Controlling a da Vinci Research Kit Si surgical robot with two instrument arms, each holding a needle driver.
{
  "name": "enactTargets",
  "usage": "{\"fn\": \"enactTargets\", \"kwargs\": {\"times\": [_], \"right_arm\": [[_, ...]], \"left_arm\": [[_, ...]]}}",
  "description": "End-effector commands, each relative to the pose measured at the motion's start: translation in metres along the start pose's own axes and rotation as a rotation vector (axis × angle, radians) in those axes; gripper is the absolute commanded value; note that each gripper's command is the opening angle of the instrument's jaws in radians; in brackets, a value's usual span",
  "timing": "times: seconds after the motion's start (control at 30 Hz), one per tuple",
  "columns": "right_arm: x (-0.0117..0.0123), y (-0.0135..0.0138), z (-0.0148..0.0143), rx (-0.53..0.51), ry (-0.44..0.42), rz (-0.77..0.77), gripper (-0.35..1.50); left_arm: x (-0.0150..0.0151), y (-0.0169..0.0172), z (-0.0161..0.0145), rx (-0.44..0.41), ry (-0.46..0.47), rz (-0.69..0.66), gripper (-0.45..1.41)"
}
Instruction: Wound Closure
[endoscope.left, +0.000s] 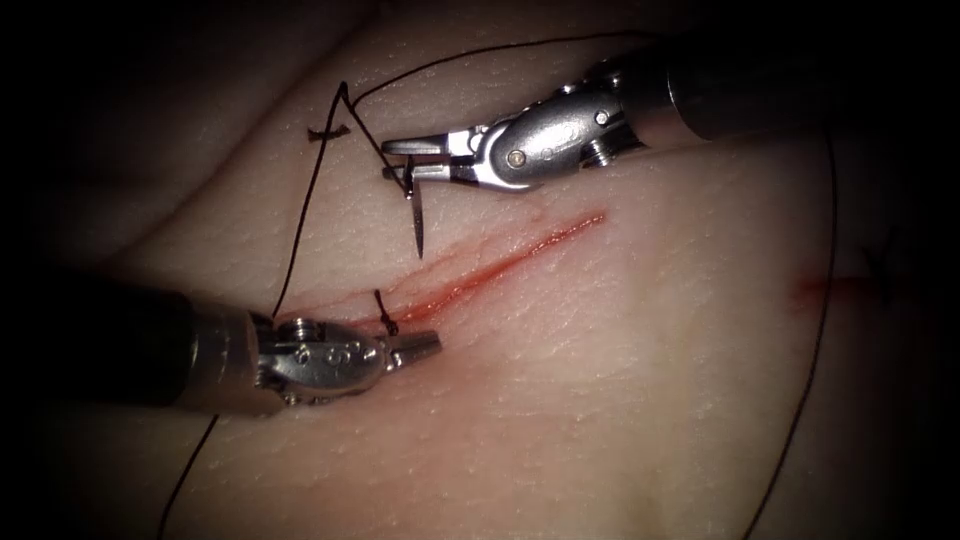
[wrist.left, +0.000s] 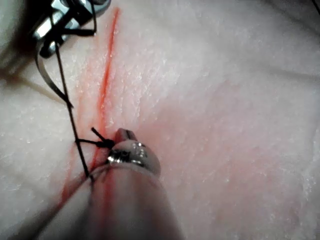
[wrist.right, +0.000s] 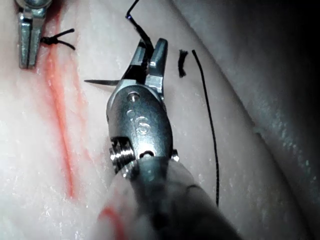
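**Needle in R tool, clear of tissue**

R tool (endoscope.left: 405, 161) comes in from upper right; jaws pinch the needle (endoscope.left: 417, 222) near its thread end, w/ a slight gap visible btwn jaw tips. Needle: thin, dark, curved steel, tip pointing down toward the cut (endoscope.left: 500, 262), hanging above the surface on the cut's left side, not in the tissue (endoscope.left: 620, 400). In L wrist view the needle's curve reads clearly as a bright arc (wrist.left: 50, 80).

L tool (endoscope.left: 425, 346) lies low at the cut's near end, jaws pressed together, tips just beside a short knot w/ cut ends (endoscope.left: 385, 312); whether they grip anything, can't tell.

Thread (endoscope.left: 300, 230): black, runs from R jaws up in a peak, then down past L tool; another loop sweeps far right. Separate short thread bit (endoscope.left: 327, 132) sits upper left.

Cut: thin red line w/ red fluid (endoscope.left: 450, 290) smeared along it; tissue pale, pinkish, pored.
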Motion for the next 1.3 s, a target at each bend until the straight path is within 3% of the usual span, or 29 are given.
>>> {"fn": "enactTargets", "kwargs": {"times": [0.03,1.3], "right_arm": [[-0.0002,-0.0004,0.0005,0.007,0.008,-0.004,-0.35],[0.0011,0.0016,-0.001,-0.035,-0.018,-0.094,-0.35]], "left_arm": [[-0.0003,0.0007,0.0006,-0.002,-0.002,-0.002,-0.45],[-0.0001,0.0012,0.0006,0.001,-0.003,-0.005,-0.45]]}}
